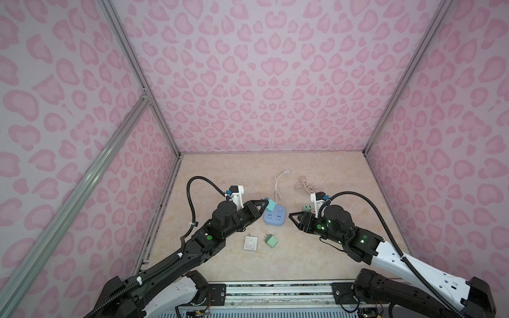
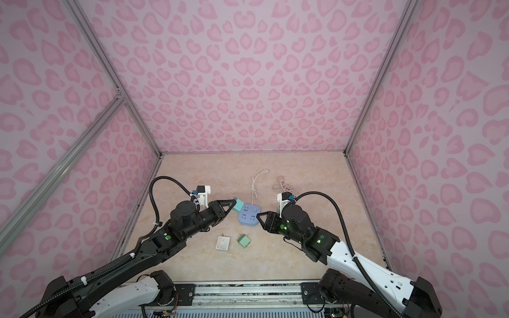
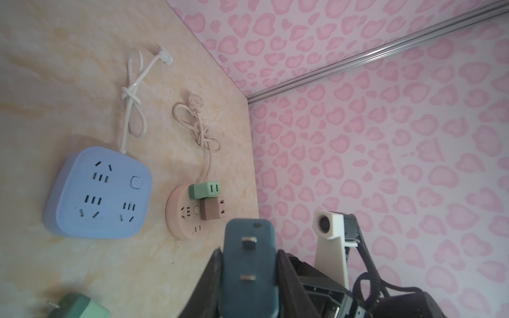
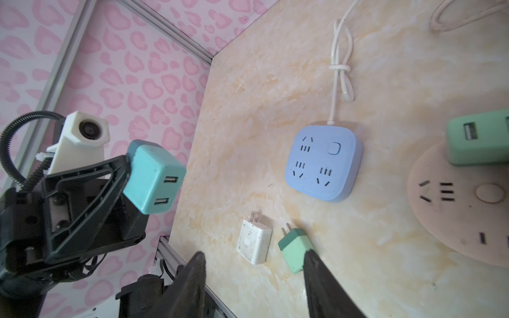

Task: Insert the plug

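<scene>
Marbled desk [image 1: 316, 256]: left pincer [image 1: 264, 203] pinches the teal USB charger [image 1: 271, 204].
Square its prongs [image 3: 248, 239] to the blue power strip [image 1: 274, 216] at its six o'clock; the spread, empty right pincer [image 1: 294, 220] could steady it.

— What did the plug look like?

— The teal plug [image 4: 154, 176] was a small rounded cube with two USB ports on one face and two flat prongs on the opposite face. It was tilted and raised off the desk, pinched in the jaws of the left gripper [image 1: 264, 205].

— And where was the socket?

— The blue power strip [image 1: 275, 216], a rounded square, lay flat mid-desk. All three of its outlets were empty, its button sat toward 2 o'clock, and its knotted white cord left at 12 o'clock. In both top views the plug overlapped the strip's 10 o'clock corner.
</scene>
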Robot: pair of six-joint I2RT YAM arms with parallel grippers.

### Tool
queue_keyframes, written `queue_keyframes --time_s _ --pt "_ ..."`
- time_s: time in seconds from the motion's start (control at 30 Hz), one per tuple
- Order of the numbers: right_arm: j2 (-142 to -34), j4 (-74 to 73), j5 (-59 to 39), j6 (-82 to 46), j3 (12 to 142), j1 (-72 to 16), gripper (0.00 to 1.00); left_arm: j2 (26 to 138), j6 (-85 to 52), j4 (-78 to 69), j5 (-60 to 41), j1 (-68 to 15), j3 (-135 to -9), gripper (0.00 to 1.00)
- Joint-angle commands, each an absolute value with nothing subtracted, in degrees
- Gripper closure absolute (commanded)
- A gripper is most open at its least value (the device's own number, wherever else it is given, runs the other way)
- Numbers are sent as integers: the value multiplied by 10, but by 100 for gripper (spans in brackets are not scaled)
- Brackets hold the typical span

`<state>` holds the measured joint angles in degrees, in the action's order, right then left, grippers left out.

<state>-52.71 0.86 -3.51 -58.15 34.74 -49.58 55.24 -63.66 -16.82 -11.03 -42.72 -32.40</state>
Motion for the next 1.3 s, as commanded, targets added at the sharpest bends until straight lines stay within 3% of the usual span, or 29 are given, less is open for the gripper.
queue_keyframes --time_s 0.0,0.4,0.67,1.0,1.27 --pt "-546 -126 -57 -629 338 -496 46 537 -686 -258 -78 -427 -310 97" --pt "-639 -309 -77 -703 361 -492 47 570 -718 -326 -81 -431 -307 98" --pt "-682 -361 -90 -730 368 -483 60 591 -728 -364 -78 -439 -314 98" --pt "-775 -541 -111 -806 358 -491 65 595 -739 -395 -68 -440 -299 98" --pt "-822 -607 -117 -838 361 -499 76 591 -736 -388 -63 -440 -300 98"
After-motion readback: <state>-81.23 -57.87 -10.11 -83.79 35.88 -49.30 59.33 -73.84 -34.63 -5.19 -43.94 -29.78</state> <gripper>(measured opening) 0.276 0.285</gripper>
